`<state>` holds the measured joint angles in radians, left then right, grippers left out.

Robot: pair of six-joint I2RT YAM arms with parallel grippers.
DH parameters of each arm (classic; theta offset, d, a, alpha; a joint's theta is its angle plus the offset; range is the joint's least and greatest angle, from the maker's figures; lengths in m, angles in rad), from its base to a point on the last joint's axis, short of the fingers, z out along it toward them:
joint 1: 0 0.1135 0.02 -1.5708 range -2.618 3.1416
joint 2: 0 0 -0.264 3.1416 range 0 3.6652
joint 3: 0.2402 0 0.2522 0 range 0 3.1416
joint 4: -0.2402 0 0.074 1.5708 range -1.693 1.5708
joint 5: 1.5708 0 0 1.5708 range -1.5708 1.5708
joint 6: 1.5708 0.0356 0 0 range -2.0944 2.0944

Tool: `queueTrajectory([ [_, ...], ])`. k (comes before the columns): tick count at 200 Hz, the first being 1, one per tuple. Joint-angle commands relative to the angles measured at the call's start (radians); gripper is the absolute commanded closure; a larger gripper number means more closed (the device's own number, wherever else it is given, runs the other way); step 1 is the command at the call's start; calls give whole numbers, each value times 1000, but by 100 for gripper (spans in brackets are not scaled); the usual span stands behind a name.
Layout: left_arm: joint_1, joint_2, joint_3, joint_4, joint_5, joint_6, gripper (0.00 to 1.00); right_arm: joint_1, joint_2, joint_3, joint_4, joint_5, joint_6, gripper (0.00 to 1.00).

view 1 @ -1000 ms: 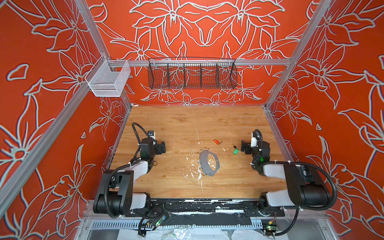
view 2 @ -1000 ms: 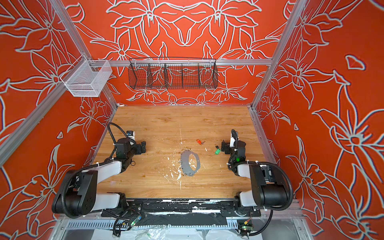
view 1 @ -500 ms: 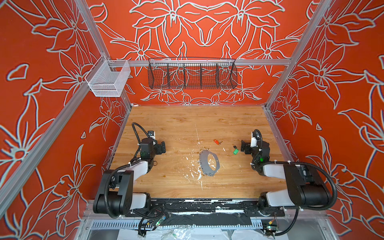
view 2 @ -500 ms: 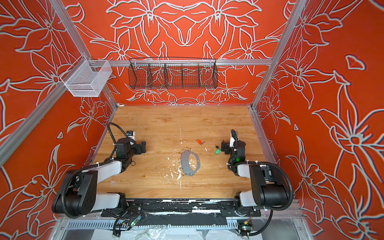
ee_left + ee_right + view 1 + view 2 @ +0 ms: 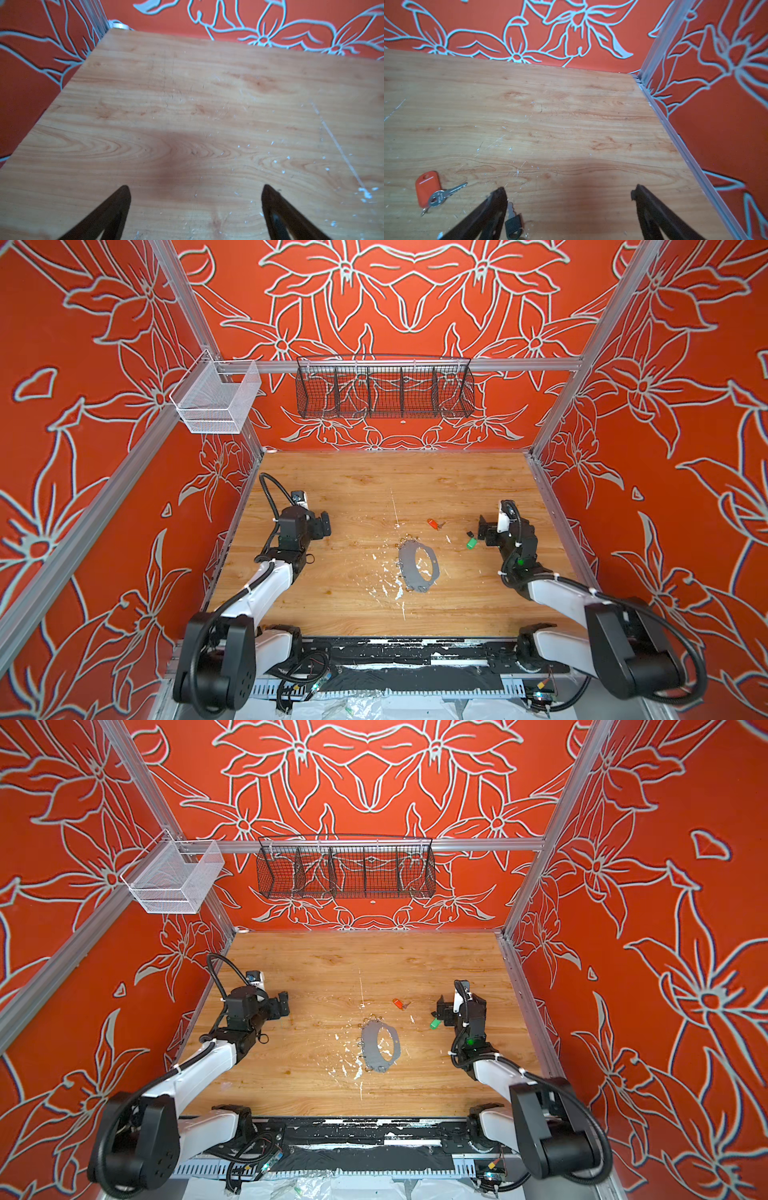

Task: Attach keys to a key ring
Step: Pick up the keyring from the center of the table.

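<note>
Left gripper [image 5: 194, 189] and right gripper [image 5: 569, 189] are shown wide open, nothing held. Green key [image 5: 470, 544] is seen just beside right gripper; orange key [image 5: 427, 188] and ring [image 5: 409, 568] farther off.

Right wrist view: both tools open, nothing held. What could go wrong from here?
1. The tiny key with the bright green oblong tag sits close by one finger of the open right tool, far off-centre; closing could nudge it away instead of gripping it.
2. The flat grey oval key ring lies loose on the wooden table, with the open left tool well away; threading a key may just slide it.
</note>
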<state>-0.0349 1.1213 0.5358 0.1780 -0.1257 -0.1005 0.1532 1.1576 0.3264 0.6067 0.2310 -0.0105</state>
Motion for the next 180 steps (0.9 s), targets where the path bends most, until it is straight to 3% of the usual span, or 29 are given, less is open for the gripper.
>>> queueTrajectory([
  [1,-7,-122,33,-182,46,-113,3,3,-105,76,-285,83,110,3],
  [10,-6,-204,50,-234,107,-159,3,3,-159,99,-362,42,139,3],
  [29,-7,-339,99,-375,234,-220,3,2,-280,131,-531,97,443,3],
  [37,-7,-396,99,-421,269,-241,3,3,-338,146,-606,77,508,3],
  [61,-5,-566,5,-342,401,-283,3,-3,-513,124,-687,-99,572,3],
  [73,-5,-611,-1,-352,484,-289,3,-3,-581,119,-678,-271,533,3],
  [88,-5,-640,-3,-431,410,-397,3,-4,-640,131,-724,-417,527,3],
  [100,-5,-664,-2,-536,291,-536,3,-4,-679,131,-790,-443,569,3],
  [107,-5,-684,-7,-558,278,-548,3,-4,-697,115,-809,-459,597,3],
  [149,-5,-835,-24,-529,463,-513,3,-4,-774,-66,-702,-634,669,3],
  [180,-7,-723,118,-592,536,-462,3,-3,-739,-100,-668,-577,625,4],
])
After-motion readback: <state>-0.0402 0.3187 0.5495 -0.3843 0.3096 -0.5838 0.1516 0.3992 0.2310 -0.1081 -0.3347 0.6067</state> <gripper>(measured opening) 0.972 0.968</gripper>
